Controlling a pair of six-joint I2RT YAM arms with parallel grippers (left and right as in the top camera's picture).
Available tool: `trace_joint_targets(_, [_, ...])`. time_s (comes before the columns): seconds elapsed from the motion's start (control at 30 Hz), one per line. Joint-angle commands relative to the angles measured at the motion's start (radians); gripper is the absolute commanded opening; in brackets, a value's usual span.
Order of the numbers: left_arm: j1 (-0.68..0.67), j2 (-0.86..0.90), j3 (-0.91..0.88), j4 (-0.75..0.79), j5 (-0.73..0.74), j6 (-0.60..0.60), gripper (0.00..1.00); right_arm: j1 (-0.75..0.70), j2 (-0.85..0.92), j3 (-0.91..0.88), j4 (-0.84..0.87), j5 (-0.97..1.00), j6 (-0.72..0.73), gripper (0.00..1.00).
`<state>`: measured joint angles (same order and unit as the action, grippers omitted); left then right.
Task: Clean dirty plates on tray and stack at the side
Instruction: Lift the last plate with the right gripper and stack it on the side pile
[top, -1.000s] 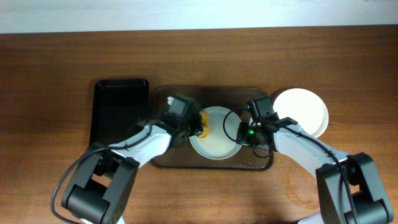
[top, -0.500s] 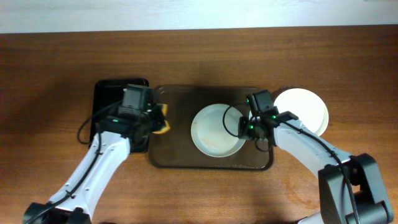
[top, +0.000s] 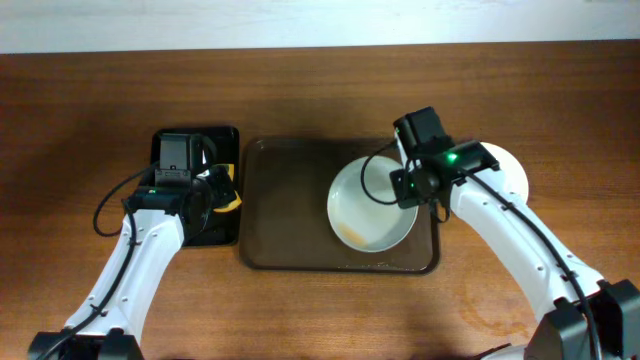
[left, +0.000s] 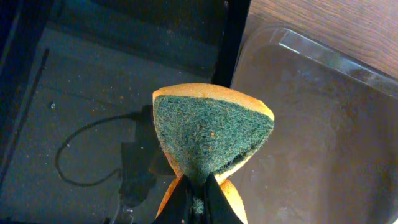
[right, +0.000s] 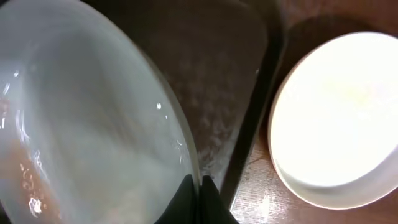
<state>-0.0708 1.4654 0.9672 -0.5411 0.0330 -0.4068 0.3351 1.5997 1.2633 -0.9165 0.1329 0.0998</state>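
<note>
My right gripper (top: 402, 187) is shut on the rim of a white plate (top: 372, 204) and holds it raised and tilted over the right part of the dark brown tray (top: 290, 215). The plate (right: 81, 118) has a faint orange smear low in its bowl. The right gripper (right: 199, 185) pinches the plate's right rim. A second white plate (top: 495, 176) sits on the table right of the tray, also in the right wrist view (right: 336, 112). My left gripper (top: 222, 190) is shut on an orange sponge (left: 211, 134) with a green scouring face, above the black tray (top: 175, 150).
The narrow black tray (left: 87, 81) lies left of the brown tray, their rims close together. The brown tray's rim (right: 249, 124) lies between the held plate and the plate on the table. Bare wooden table (top: 320, 90) surrounds both trays.
My left gripper has drawn the sponge leftward off the plate to over the black tray. My right gripper has lifted and tilted the plate and moved it rightward.
</note>
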Motion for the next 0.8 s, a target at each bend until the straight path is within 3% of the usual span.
trace_joint_targets(0.0, [0.003,-0.016,0.018,-0.007,-0.003,0.02,0.0,-0.022,-0.017,0.021,-0.039,-0.053,0.035,0.04])
trace_joint_targets(0.13, [0.003,-0.016,0.018,-0.006,-0.005,0.02,0.0,-0.014,-0.017,0.021,-0.101,-0.003,0.033,0.04])
trace_joint_targets(0.3, [0.003,-0.016,0.018,-0.005,-0.115,0.103,0.0,0.038,-0.017,0.055,-0.008,0.319,0.074,0.04])
trace_joint_targets(0.43, [0.003,-0.013,0.017,0.002,-0.24,0.206,0.0,0.195,-0.017,0.064,0.04,0.706,0.073,0.04])
trace_joint_targets(0.53, [0.003,-0.005,0.016,0.032,-0.24,0.334,0.0,0.323,-0.017,0.064,0.102,1.004,0.072,0.04])
trace_joint_targets(0.77, [0.003,-0.005,0.016,0.035,-0.24,0.333,0.0,0.36,-0.017,0.064,0.125,1.03,0.074,0.04])
